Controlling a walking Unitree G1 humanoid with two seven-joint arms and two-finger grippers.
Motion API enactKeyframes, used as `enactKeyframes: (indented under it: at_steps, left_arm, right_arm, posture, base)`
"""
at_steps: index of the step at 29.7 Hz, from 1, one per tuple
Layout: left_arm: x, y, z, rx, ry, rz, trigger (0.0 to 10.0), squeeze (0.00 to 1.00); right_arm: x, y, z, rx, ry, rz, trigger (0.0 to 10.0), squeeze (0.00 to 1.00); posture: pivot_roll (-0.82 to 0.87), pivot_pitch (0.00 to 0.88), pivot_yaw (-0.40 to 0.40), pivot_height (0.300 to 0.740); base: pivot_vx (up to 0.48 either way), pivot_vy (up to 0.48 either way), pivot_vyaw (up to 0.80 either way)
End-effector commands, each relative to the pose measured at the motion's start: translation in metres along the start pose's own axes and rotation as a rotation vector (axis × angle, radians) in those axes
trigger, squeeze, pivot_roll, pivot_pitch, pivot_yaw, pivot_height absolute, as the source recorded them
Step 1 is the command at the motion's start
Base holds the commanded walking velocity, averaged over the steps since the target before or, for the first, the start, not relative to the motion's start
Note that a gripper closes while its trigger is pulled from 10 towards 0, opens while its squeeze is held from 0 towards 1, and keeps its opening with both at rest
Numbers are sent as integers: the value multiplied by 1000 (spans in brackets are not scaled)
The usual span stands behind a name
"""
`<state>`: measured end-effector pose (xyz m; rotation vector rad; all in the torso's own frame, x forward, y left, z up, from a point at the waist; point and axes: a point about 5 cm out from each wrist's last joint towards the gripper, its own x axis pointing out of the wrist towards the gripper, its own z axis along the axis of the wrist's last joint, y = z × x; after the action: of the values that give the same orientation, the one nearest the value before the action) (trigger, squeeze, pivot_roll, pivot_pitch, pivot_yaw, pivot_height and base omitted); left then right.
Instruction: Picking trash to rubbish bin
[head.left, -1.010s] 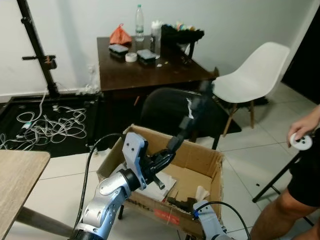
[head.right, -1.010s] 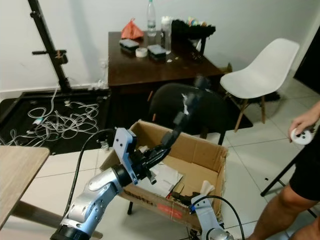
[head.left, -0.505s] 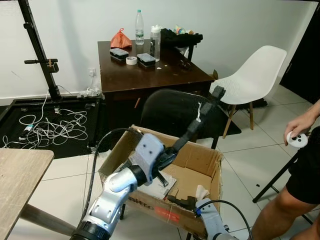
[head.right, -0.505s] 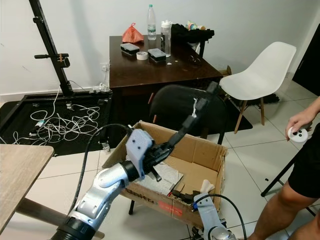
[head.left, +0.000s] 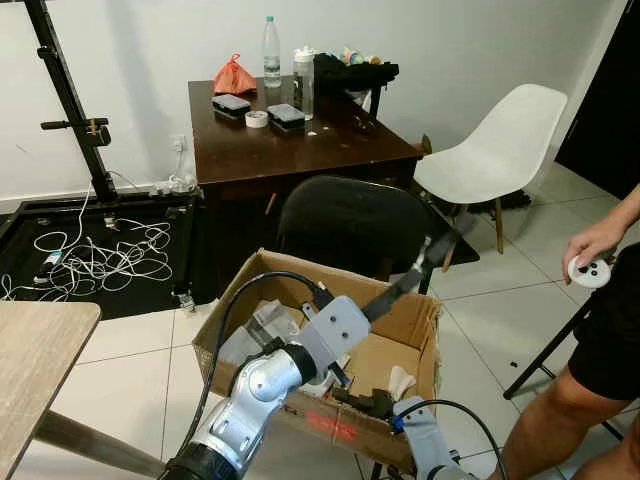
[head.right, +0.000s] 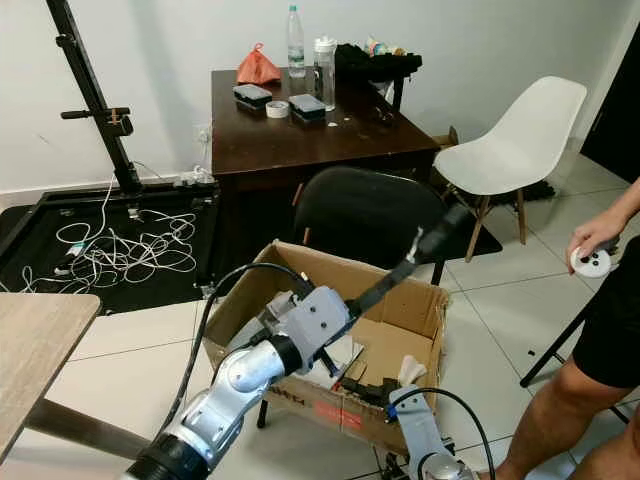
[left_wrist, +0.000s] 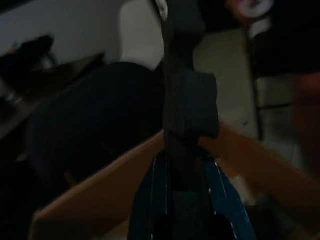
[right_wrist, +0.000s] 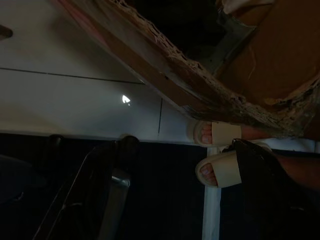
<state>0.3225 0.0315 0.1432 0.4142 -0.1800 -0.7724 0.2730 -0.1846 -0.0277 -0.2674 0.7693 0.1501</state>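
- Left gripper (head.left: 345, 325) over the cardboard box (head.left: 405, 320), clamped on a long dark strap-like piece of trash (head.left: 425, 262) slanting out past the far rim.
- Not dropped yet; release into the box left.
- Right gripper low beside the box's near wall; finger state cannot be told.

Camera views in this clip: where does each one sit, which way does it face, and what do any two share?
Left eye view: on the head, looking forward and down at the cardboard box; the left arm holds a long black strip in the left gripper.
Right eye view: same scene, slightly offset.
Left wrist view: along the fingers, the strip and the box rim.
Right wrist view: low beside the box, toward the floor and a person's sandalled feet.
Shared: the box appears in all four.
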Motion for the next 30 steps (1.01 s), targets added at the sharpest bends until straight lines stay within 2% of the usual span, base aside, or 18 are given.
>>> enactKeyframes:
  at_steps: [1, 4, 9, 16, 21, 22, 23, 30]
  left_arm:
    - [-2, 11, -20, -50, 109, 100, 10000, 0]
    - [-6, 19, -29, -88, 140, 147, 10000, 0]
    - [-19, 33, -48, -53, 219, 221, 10000, 0]
    - [-23, 36, -61, -19, 303, 278, 10000, 0]
    - [-19, 35, -58, -28, 280, 277, 10000, 0]
    - [-18, 35, -56, -31, 272, 273, 10000, 898]
    - [-17, 34, -54, -44, 257, 268, 10000, 1000]
    - [-8, 28, -43, -97, 187, 255, 10000, 1000]
  right_arm:
    - [-1, 1, -6, 6, 12, 0, 10000, 0]
    - [-1, 1, -6, 6, 13, -1, 10000, 0]
    - [-1, -1, -9, 7, 18, -5, 10000, 0]
    - [-2, -1, -11, 13, 21, -7, 10000, 0]
    - [-2, -2, -12, 15, 23, -11, 10000, 0]
    - [-2, -2, -13, 16, 23, -12, 10000, 0]
    - [-2, -2, -13, 16, 24, -13, 10000, 0]
    - [-2, -2, -13, 19, 23, -15, 10000, 0]
  posture:
    - [-92, 145, 44, 740]
    - [-95, 146, 45, 740]
    - [-100, 157, 51, 740]
    - [-108, 163, 57, 740]
    - [-112, 165, 58, 740]
    - [-112, 165, 58, 740]
    - [-112, 165, 59, 740]
    - [-114, 166, 61, 740]
  base:
    - [0, 0, 0]
    - [0, 0, 0]
    - [0, 0, 0]
    - [0, 0, 0]
    - [0, 0, 0]
    - [0, 0, 0]
    - [0, 0, 0]
    - [0, 0, 0]
